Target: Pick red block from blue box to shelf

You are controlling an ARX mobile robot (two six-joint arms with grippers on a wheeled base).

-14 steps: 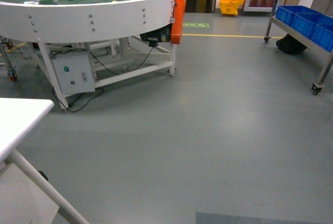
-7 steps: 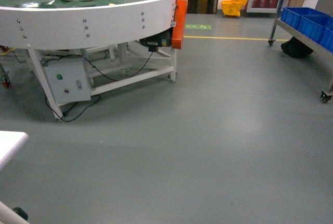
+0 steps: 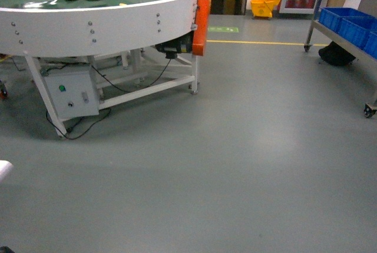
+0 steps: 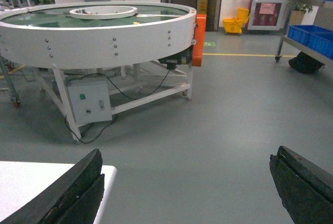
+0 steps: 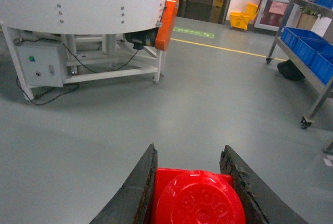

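The right gripper (image 5: 190,182) pinches the small red studded plastic block (image 5: 195,200) — left gripper (image 4: 182,187) spread, empty. Carry it level toward the stainless-steel shelf (image 3: 353,29) at right — approach slowly, grip firm.

Factory floor: round conveyor table (image 3: 100,15)

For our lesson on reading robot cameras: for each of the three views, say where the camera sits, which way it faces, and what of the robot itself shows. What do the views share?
Head: rides high, slants down over grey floor toward the round conveyor table; no arm shows.
Left wrist: looks forward between the open left hand fingers, above a white tabletop corner.
Right wrist: looks forward past the right hand, shut on the red block.
Shared: all three show the conveyor, the shelf with blue crates, and the yellow mop bucket.
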